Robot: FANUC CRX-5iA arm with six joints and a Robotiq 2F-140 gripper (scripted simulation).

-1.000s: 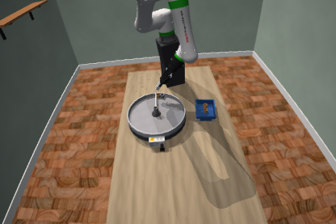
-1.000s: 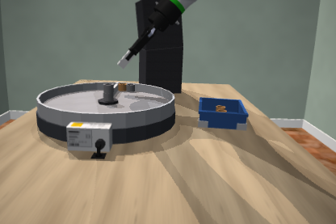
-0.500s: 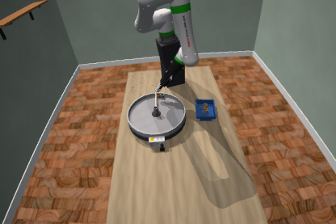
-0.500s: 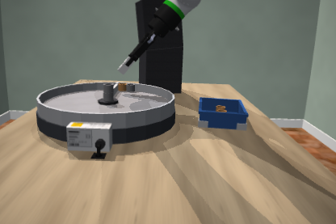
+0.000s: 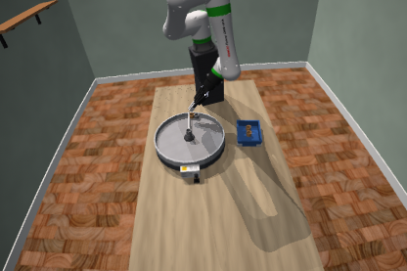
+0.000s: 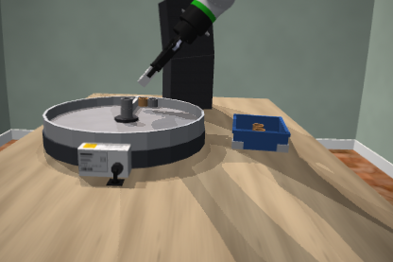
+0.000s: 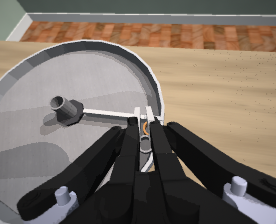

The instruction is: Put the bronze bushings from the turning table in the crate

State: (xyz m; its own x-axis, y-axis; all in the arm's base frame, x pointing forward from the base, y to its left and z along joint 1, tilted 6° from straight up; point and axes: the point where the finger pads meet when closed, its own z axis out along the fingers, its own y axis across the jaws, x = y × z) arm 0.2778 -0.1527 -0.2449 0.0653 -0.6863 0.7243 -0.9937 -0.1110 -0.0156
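The grey turning table (image 5: 190, 141) (image 6: 124, 125) has a dark centre post (image 6: 127, 109) (image 7: 64, 107). One bronze bushing (image 6: 143, 101) and one steel bushing (image 6: 152, 102) stand side by side near its far rim. My gripper (image 6: 144, 79) (image 5: 192, 108) hangs tilted in the air above them, open a little with nothing between the fingers. In the wrist view the narrow gap at the fingertips shows the bronze bushing (image 7: 145, 127) and the steel bushing (image 7: 145, 147) on the table below. The blue crate (image 5: 248, 132) (image 6: 260, 131) stands right of the table and holds bronze bushings (image 6: 258, 127).
A control box (image 6: 104, 158) with a knob sits at the turning table's front. The black robot pedestal (image 6: 188, 57) stands just behind the table. A raised rim runs around the turning table.
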